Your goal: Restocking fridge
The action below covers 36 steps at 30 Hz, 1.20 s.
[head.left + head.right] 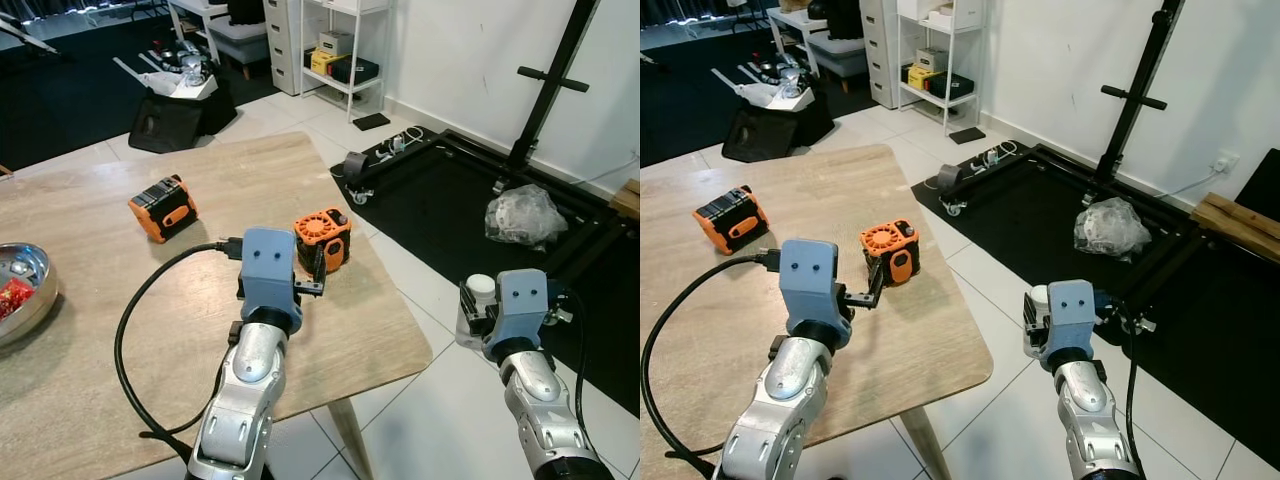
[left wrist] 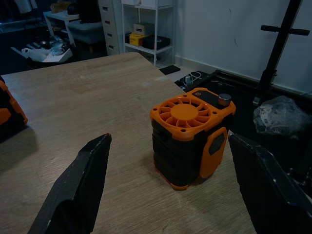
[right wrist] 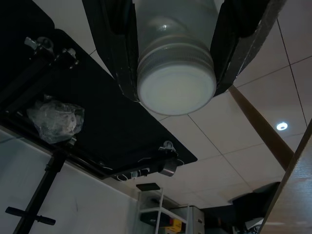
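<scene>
My right gripper (image 3: 175, 48) is shut on a clear jar with a white lid (image 3: 176, 87), held out over the tiled floor to the right of the wooden table (image 1: 150, 330); the jar's lid (image 1: 481, 285) peeks out beside the wrist. My left gripper (image 2: 180, 195) stands open above the table, its fingers (image 2: 78, 190) spread either side of an orange and black fan-like device (image 1: 322, 239) near the table's right edge, not touching it.
A second orange and black device (image 1: 163, 208) lies further back on the table. A metal bowl (image 1: 22, 290) sits at the left edge. A black mat with a stand frame (image 1: 470, 190) and a crumpled plastic bag (image 1: 524, 214) lie to the right.
</scene>
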{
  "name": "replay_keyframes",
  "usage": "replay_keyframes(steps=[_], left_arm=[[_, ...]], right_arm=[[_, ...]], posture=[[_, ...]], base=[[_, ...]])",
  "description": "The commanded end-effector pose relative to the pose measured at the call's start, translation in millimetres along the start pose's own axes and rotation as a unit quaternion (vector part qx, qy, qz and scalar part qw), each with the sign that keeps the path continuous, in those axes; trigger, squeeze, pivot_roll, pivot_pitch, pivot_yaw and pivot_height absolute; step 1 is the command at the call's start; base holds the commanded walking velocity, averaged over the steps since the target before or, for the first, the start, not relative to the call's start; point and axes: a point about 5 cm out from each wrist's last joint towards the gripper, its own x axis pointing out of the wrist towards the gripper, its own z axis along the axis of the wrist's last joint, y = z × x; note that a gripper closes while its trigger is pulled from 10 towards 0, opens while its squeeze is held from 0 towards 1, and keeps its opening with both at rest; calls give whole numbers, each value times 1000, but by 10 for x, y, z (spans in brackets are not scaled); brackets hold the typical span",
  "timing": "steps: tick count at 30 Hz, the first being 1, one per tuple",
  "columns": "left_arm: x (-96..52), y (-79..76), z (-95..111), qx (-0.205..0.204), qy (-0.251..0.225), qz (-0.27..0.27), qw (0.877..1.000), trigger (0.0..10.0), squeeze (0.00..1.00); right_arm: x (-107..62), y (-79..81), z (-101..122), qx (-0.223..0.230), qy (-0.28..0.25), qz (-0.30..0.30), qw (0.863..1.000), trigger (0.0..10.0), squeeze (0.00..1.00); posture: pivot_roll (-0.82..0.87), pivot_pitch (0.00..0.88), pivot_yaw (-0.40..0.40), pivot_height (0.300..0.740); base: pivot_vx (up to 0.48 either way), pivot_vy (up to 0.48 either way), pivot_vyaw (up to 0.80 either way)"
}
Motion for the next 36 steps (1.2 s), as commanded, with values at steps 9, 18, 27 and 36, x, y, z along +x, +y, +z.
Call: replay_keyframes(steps=[9,18,27,36], left_arm=[[-8,-48,-64,-4,18,0,1000,10000,0],[-10,-53,-61,-6,21,-6,1000,10000,0],[-6,-55,-60,-7,21,-8,1000,10000,0],[13,-26,-62,-3,20,-2,1000,10000,0]], right_arm=[[2,-9,34,-5,-15,1,1000,10000,0],[4,-5,24,-5,-15,3,1000,10000,0],[-5,-7,11,-5,-13,2,1000,10000,0],[-7,-9,-1,-6,-12,2,1000,10000,0]], posture=[[-49,64,-17,740],[-49,65,-16,740],[-49,64,-15,740],[-49,65,-14,740]], base=[[0,0,0],[-60,0,0],[-355,0,0],[-471,0,0]])
